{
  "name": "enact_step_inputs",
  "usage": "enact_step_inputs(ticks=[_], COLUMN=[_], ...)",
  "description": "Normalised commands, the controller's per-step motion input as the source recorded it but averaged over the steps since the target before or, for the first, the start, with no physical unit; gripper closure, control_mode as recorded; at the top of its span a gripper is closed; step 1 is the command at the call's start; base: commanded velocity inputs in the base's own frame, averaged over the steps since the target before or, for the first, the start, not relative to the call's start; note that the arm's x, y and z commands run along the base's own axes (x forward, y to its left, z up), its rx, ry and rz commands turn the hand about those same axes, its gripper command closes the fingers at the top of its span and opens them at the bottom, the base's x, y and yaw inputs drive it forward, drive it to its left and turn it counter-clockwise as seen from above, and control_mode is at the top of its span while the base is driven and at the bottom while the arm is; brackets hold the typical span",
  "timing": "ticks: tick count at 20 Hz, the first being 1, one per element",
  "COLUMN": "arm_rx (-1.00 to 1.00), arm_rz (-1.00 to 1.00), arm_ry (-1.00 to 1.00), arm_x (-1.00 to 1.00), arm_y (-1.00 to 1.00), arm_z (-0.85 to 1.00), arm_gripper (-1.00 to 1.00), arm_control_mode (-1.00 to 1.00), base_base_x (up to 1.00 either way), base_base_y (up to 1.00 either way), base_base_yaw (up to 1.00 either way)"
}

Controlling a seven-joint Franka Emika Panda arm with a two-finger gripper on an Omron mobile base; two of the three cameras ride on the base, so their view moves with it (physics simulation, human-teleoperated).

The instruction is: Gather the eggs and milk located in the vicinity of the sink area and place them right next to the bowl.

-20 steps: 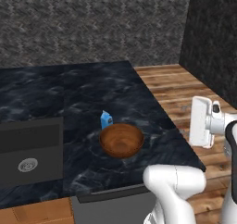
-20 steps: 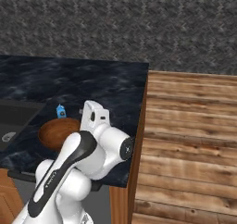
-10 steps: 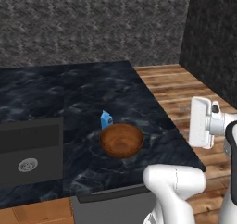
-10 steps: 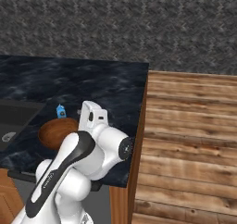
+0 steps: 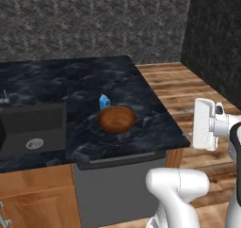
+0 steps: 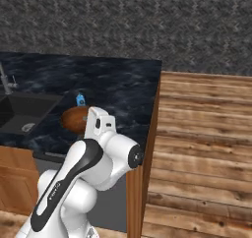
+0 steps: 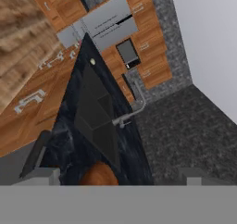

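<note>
Left base view: the bowl (image 5: 117, 119) sits mid-frame on the dark counter (image 5: 70, 88), the milk (image 5: 104, 101) touching its upper-left rim; the sink (image 5: 33, 128) lies at left.

Right base view: bowl (image 6: 75, 119) and milk (image 6: 80, 100) at centre left, partly behind the arm.

Hand view: the gripper (image 7: 118, 176) at the bottom edge has its fingers spread wide, nothing between; the bowl (image 7: 98, 175) is bottom centre, and an egg (image 7: 93, 61) rests on the counter in the upper left.

We see a glossy white robot arm (image 6: 106, 156) built of rounded, tube-like segments — smooth shells without visible cables or screws. A long black panel runs down one link, and a dark round cap marks a joint. A boxy white hand section (image 5: 205, 124) carries a small grey-and-black fitting on its side — beneath it, a bulbous white elbow (image 5: 178, 182).
</note>
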Motion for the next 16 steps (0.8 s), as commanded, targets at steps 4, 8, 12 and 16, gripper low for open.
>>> enact_step_inputs(ticks=[4,8,12,16], arm_rx=[0.0,0.0,0.0,0.0], arm_rz=[0.0,0.0,0.0,0.0], arm_ry=[0.0,0.0,0.0,0.0], arm_x=[0.0,0.0,0.0,0.0], arm_y=[0.0,0.0,0.0,0.0], arm_z=[0.0,0.0,0.0,0.0], arm_gripper=[-1.0,-1.0,-1.0,-1.0], arm_control_mode=[1.0,1.0,1.0,1.0], base_base_x=[-1.0,-0.72,-0.37,-0.04], base_base_y=[0.0,0.03,0.23,0.79], base_base_yaw=[0.05,0.03,0.02,0.01])
